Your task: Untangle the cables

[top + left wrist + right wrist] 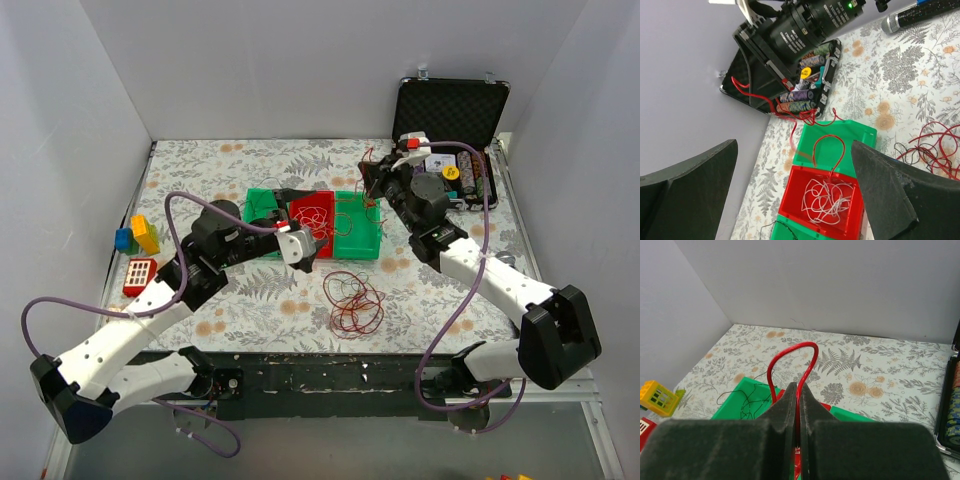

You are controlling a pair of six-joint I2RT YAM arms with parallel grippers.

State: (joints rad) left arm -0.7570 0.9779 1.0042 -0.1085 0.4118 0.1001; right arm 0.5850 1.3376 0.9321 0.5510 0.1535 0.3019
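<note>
A tangle of red and dark brown cables [352, 300] lies on the table in front of the bins; it also shows in the left wrist view [932, 150]. A whitish cable [832, 200] lies coiled in the red bin [312, 228]. A thin dark cable [742, 402] lies in the left green bin [262, 203]. My right gripper [374, 192] is shut on a red cable [790, 352], which loops above its tips [797, 387] and hangs into the right green bin [855, 135]. My left gripper [310, 243] is open and empty, hovering beside the red bin; its fingers [695, 185] straddle it.
An open black case [450, 105] with thread spools stands at the back right. Toy bricks [138, 236] and a red block [139, 274] lie at the left. White walls enclose the table.
</note>
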